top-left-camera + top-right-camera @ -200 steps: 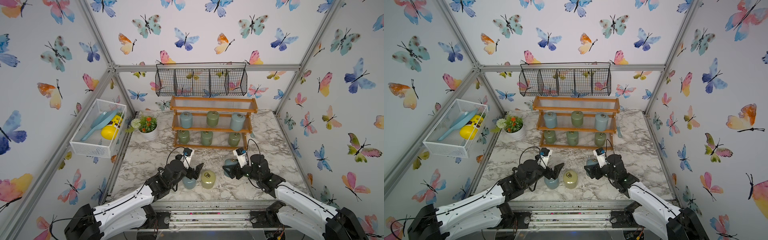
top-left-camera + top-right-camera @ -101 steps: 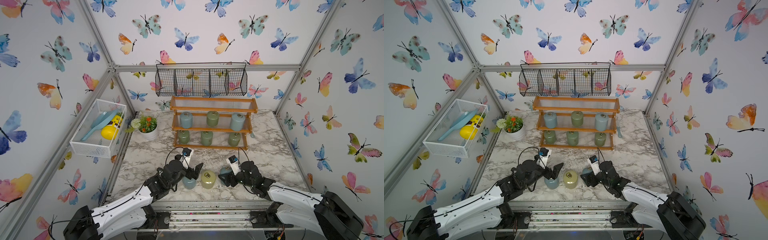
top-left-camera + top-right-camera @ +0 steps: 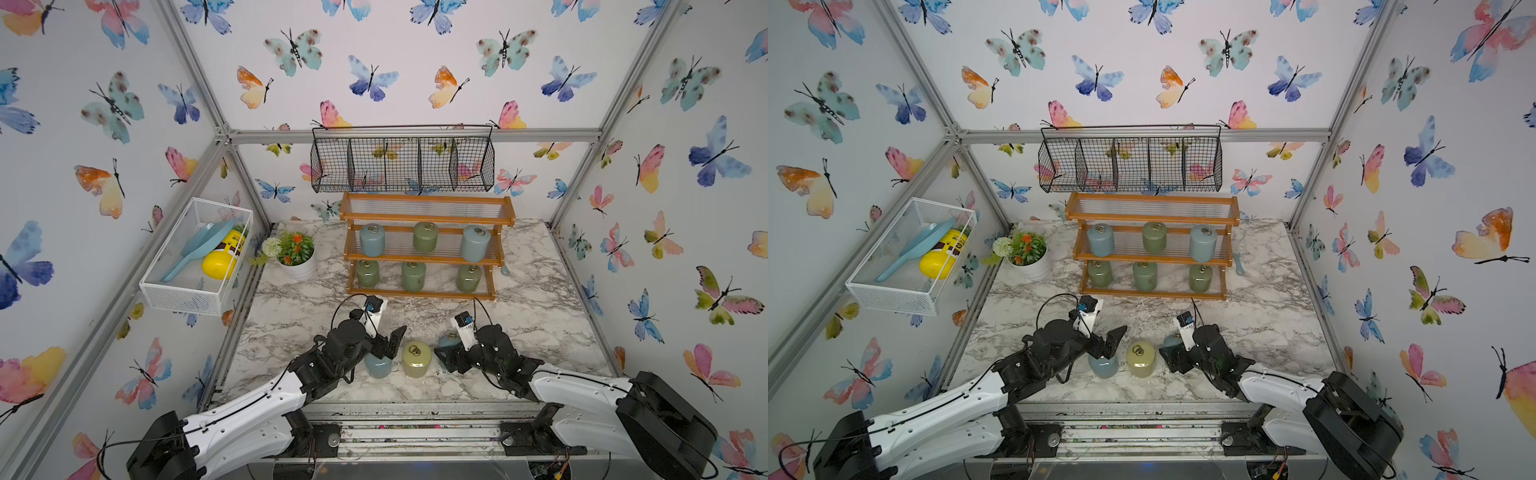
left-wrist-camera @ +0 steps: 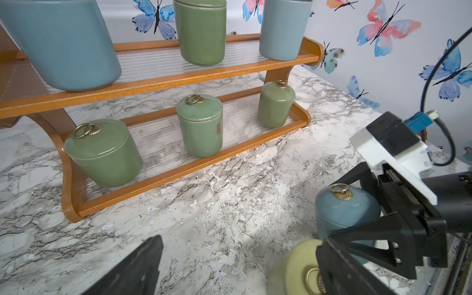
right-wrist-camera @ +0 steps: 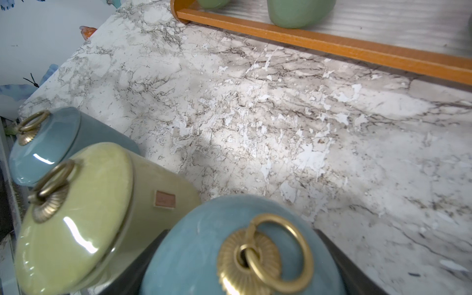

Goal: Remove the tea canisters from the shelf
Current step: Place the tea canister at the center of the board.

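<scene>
The right gripper (image 3: 445, 358) clasped a blue jar (image 3: 449, 341) upright at lower centre — just right of the yellow-green jar (image 3: 417, 359); the left gripper (image 3: 387, 344) gaped empty.

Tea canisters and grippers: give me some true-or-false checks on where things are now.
1. Six tea canisters stand on the shelf. True.
2. One canister stands on the shelf's top tier. False: three stand on the middle tier, three on the bottom.
3. The right gripper is shut on a dusty blue canister. True.
4. The pale yellow-green canister is on the bottom tier. False: it stands on the marble tabletop.
5. The left gripper is shut. False: it is open.
</scene>
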`<state>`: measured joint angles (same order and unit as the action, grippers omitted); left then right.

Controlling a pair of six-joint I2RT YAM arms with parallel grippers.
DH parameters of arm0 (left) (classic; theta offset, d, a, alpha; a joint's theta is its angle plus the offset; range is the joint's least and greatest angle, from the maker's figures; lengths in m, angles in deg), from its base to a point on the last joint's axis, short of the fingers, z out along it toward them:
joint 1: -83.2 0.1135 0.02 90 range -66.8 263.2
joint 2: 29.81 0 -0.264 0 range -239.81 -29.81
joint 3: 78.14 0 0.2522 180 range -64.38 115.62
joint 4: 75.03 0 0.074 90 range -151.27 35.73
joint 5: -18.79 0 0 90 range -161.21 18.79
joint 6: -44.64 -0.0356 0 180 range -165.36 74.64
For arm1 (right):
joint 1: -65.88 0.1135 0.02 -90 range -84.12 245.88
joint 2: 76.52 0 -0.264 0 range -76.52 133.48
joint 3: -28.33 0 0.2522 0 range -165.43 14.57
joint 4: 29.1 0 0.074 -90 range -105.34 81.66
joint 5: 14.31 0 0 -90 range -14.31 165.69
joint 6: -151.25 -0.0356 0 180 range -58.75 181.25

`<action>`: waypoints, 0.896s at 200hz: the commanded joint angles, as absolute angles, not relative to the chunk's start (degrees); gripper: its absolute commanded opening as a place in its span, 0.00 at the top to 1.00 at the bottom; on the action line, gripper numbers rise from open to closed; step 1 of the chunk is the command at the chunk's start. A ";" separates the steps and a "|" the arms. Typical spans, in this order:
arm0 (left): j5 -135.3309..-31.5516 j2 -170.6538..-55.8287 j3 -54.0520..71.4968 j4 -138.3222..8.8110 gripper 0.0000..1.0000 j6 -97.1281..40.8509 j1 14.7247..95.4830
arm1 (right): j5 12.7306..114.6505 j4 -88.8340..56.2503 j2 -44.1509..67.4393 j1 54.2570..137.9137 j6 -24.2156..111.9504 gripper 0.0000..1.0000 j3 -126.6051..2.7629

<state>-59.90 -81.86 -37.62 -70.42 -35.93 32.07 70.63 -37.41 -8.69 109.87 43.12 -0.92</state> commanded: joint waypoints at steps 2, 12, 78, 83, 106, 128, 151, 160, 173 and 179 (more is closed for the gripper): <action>-59.65 -82.13 -37.24 -70.24 0.01 -35.69 31.96 | 72.79 -40.52 -9.01 110.00 42.33 0.25 -0.25; -59.70 -82.11 -37.21 -70.19 0.01 -35.69 31.96 | 72.89 -40.49 -9.08 110.00 42.31 0.23 -0.14; -59.35 -81.41 -37.54 -69.83 0.02 -35.57 31.89 | 73.40 -40.03 -10.53 110.00 40.91 0.13 0.67; -59.39 -81.44 -37.46 -69.77 0.01 -35.60 31.95 | 73.40 -39.91 -10.62 110.01 40.87 0.13 0.68; -59.31 -81.08 -37.51 -69.54 0.02 -35.60 31.96 | 73.36 -39.35 -11.13 110.00 40.87 0.12 0.57; -59.01 -80.66 -37.83 -69.52 0.02 -35.52 31.92 | 73.67 -38.95 -11.48 110.05 40.64 0.11 0.57; -59.08 -80.40 -38.02 -69.47 0.01 -35.25 31.92 | 73.21 -38.66 -11.44 110.02 40.44 0.11 0.53; -59.08 -80.26 -38.16 -69.52 0.01 -35.19 31.94 | 73.07 -38.49 -11.46 110.00 40.42 0.11 0.59; -59.08 -80.12 -38.33 -69.51 0.01 -35.16 31.95 | 72.97 -38.25 -11.78 110.05 40.27 0.11 0.67; -59.08 -80.13 -38.28 -69.53 0.01 -35.08 31.94 | 72.91 -38.06 -11.95 110.02 40.30 0.11 0.66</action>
<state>-59.86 -81.16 -37.73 -70.29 -35.69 32.07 72.53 -38.50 -10.89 109.87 40.94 -0.13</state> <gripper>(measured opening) 0.984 0.891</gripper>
